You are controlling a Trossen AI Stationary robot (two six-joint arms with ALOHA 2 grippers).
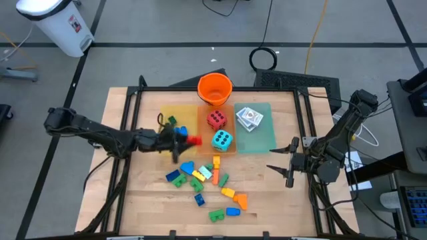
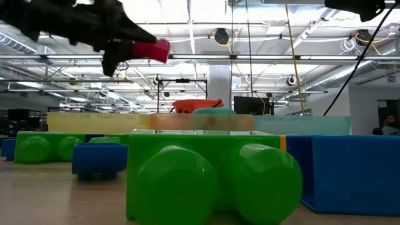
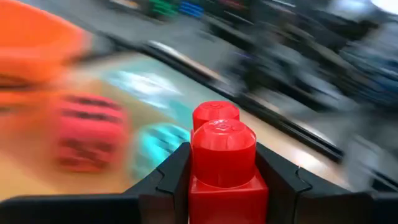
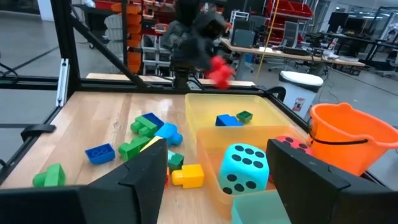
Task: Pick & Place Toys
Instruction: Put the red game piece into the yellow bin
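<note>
The left gripper (image 1: 185,141) was clamped on a red brick (image 1: 194,141), both fingers pressed to its sides with the studs poking out past the tips. It hung in the air, clear of the table, as the low view showed. Directly beneath and just behind it lay the yellow tray (image 1: 179,117), where a blue brick (image 4: 227,120) and a small green brick (image 4: 244,116) already sat. Ahead of its tips were the red die (image 1: 215,120) and, nearer, the teal die (image 1: 222,140), both resting on the orange tray (image 1: 227,112). Beyond them the white card packs (image 1: 249,118) lay on the green tray (image 1: 265,130), and the orange bucket (image 1: 215,89) stood at the far edge.

The right gripper (image 1: 288,167) waited well off to the side over bare wood, its fingers apart and holding nothing.

To my eye the job was partly done. The dice and cards looked sorted, and two bricks had reached the yellow tray, with the red one seemingly headed there too. Plenty remained: a scatter of loose bricks (image 1: 203,183) in blue, green, yellow and orange lay on the table below the left gripper's side, between the two arms, none of them in any tray.
</note>
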